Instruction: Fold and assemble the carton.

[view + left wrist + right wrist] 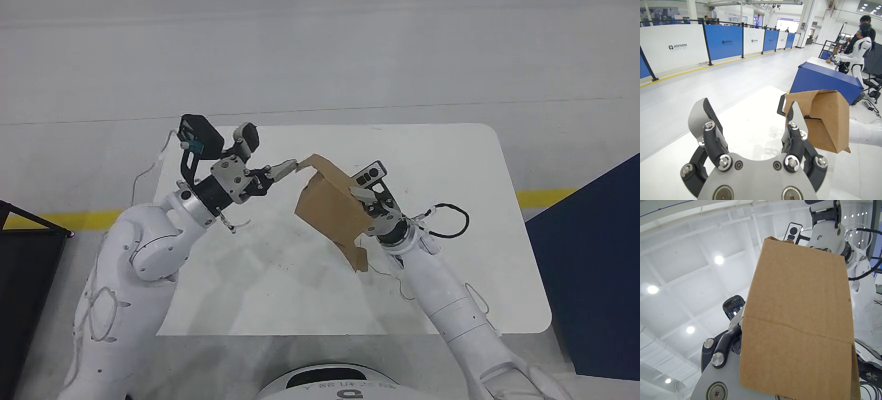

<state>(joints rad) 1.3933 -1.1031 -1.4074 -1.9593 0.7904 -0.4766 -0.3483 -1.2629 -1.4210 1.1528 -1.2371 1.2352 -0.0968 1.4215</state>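
A brown carton (328, 205) is held tilted above the white table (450, 160), partly folded, with a loose flap hanging at its lower end. My right gripper (365, 205) is shut on its right side; in the right wrist view the carton (798, 313) hides all but part of one finger. My left gripper (285, 170) stands open at the carton's upper left corner. In the left wrist view its jaws (749, 102) are spread wide, and one fingertip (792, 111) lies right at the edge of the carton (827, 121) flap.
A blue cabinet (590, 270) stands past the table's right edge. A black frame (20, 260) sits left of the table. A dark cable (450, 215) loops by the right arm's wrist. Bare tabletop lies in front of and to the right of the carton.
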